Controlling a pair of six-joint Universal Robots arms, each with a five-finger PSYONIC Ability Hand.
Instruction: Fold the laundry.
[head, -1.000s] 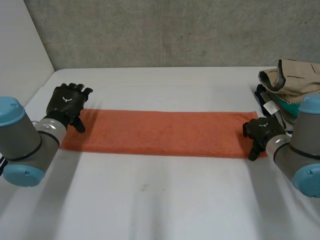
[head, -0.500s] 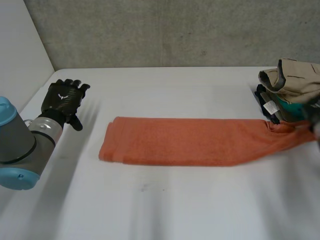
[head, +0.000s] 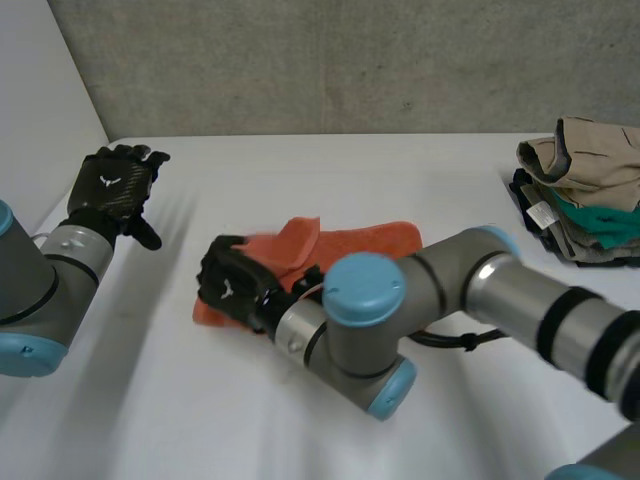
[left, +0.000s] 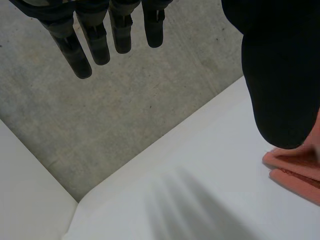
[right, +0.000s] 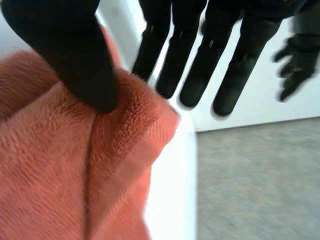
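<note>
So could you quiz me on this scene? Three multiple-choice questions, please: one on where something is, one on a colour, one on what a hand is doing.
1. Where is the pile of clothes?
A) at the right edge of the table
B) in the middle of the table
C) on the floor

2. What colour is the towel?
A) blue
B) orange
C) white

3. What is the left hand doing?
A) gripping the towel
B) raised and open, holding nothing
C) resting on the clothes

Answers:
1 A: the head view shows the pile there.
2 B: it is orange in every view.
3 B: its fingers are straight and clear of the towel, which the right hand pinches.
</note>
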